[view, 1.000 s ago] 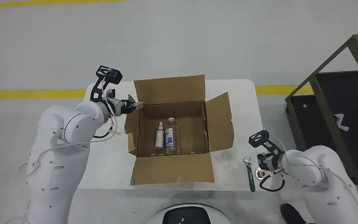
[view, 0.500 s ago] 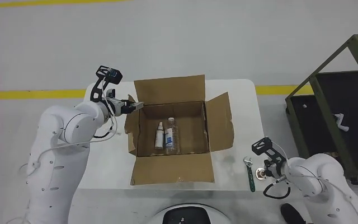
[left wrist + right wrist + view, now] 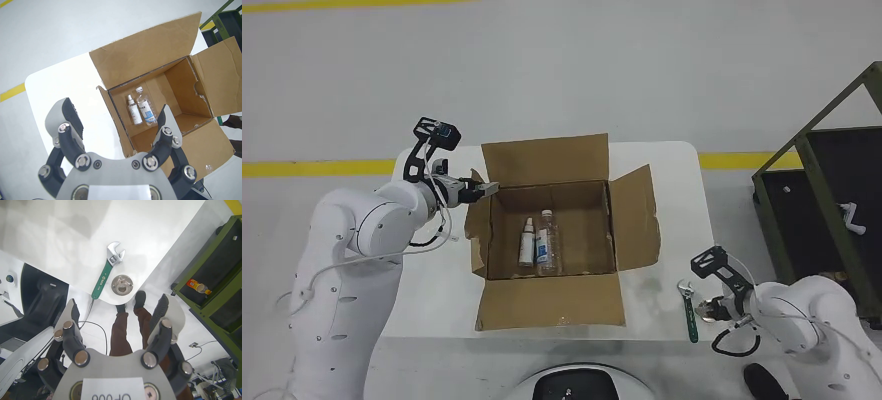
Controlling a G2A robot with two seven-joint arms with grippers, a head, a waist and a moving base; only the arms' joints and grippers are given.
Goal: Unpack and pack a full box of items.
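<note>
An open cardboard box [image 3: 637, 225] stands mid-table with all flaps folded out. On its floor lie a white spray bottle [image 3: 527, 242] and a clear water bottle [image 3: 548, 242], side by side; the left wrist view shows the spray bottle [image 3: 134, 113] and water bottle [image 3: 146, 111] too. My left gripper [image 3: 485, 188] hangs open and empty above the box's rear left corner [image 3: 115, 104]. My right gripper [image 3: 118, 298] is open and empty, over the table's front right corner, near a green-handled wrench [image 3: 105, 273] and a metal flange [image 3: 122, 284].
The wrench [image 3: 688, 310] lies near the white table's [image 3: 442, 280] front right corner, and the flange sits very close to the edge. A green metal rack [image 3: 832, 190] stands to the right of the table, with an orange bottle [image 3: 196, 286] on a shelf.
My right arm has moved only a little, and its gripper has opened by the flange. The left arm and the box contents have not moved.
</note>
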